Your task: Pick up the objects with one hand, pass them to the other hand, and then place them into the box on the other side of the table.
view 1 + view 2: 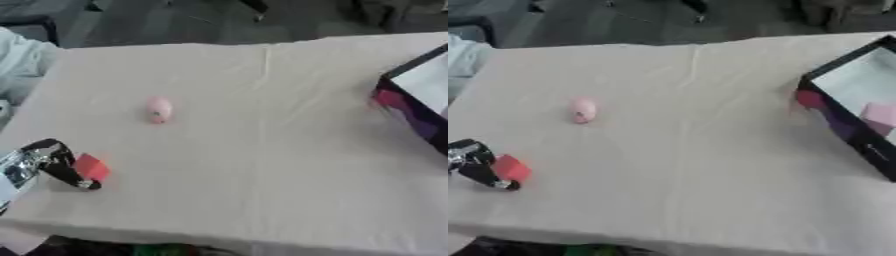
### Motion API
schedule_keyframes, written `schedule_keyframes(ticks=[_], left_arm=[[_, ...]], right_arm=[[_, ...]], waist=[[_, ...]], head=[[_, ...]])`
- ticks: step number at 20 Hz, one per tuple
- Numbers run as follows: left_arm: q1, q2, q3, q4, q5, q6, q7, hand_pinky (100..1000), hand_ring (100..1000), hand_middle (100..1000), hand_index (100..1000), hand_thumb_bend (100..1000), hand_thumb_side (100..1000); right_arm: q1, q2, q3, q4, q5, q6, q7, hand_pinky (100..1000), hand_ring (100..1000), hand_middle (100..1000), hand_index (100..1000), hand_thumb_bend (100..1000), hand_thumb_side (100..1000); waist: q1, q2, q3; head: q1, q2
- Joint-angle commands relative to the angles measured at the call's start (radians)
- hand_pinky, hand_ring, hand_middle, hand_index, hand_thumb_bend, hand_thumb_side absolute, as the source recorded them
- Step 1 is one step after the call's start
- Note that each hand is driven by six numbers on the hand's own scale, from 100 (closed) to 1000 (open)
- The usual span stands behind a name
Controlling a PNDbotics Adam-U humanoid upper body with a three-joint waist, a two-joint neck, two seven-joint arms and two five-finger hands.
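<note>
Left hand (54,165) at near left, fingers curled around a red block (90,167), pink egg-shaped thing (158,109) farther in on the tablecloth (262,150), dark box (855,107) at far right, pink piece (878,116) inside

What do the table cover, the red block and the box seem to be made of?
The table cover looks like beige cloth, matte: it shows soft folds and creases. The red block, at the left hand, looks like matte foam or plastic; the look leaves it open. The box looks like dark cardboard with a pale inside, judging by its thin straight walls, though I cannot be sure.
</note>
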Motion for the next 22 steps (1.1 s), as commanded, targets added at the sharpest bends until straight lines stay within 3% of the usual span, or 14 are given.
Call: schedule_keyframes(ticks=[1,3,7,10,14,22], left_arm=[[-0.016,0.021,0.015,-0.008,0.010,0.005,0.014,833,709,588,606,656,300],[-0.013,0.020,0.010,-0.005,0.014,0.007,0.009,831,712,587,587,623,278],[-0.005,0.027,0.005,-0.011,0.012,0.004,-0.009,843,721,594,591,648,285],[-0.001,0.033,0.003,-0.017,0.002,-0.002,-0.024,850,721,590,580,617,229],[0.001,0.037,0.005,-0.021,-0.006,-0.003,-0.041,846,720,585,567,510,105],[0.004,0.067,0.033,-0.084,0.008,-0.003,-0.036,828,700,565,538,339,100]], right_arm=[[-0.008,-0.029,-0.013,-0.003,0.006,0.000,0.000,1000,990,950,949,100,563],[-0.006,-0.029,-0.015,-0.002,0.005,0.000,-0.001,1000,991,950,949,100,566],[-0.005,-0.030,-0.018,-0.001,0.004,-0.001,-0.002,1000,992,950,949,100,566],[-0.003,-0.032,-0.019,0.000,0.003,-0.002,-0.003,1000,992,951,950,100,568],[-0.001,-0.032,-0.019,0.003,0.003,-0.001,-0.003,1000,992,951,950,100,573],[-0.001,-0.032,-0.020,0.009,0.003,-0.003,-0.003,1000,993,951,950,100,579]], waist=[[-0.006,-0.017,-0.001],[-0.005,-0.016,-0.002],[-0.005,-0.016,-0.002],[-0.004,-0.017,-0.002],[-0.004,-0.018,-0.002],[-0.005,-0.017,0.003]], head=[[0.007,0.007],[0.009,0.007],[0.010,0.007],[0.013,0.007],[0.015,0.007],[0.013,0.007]])
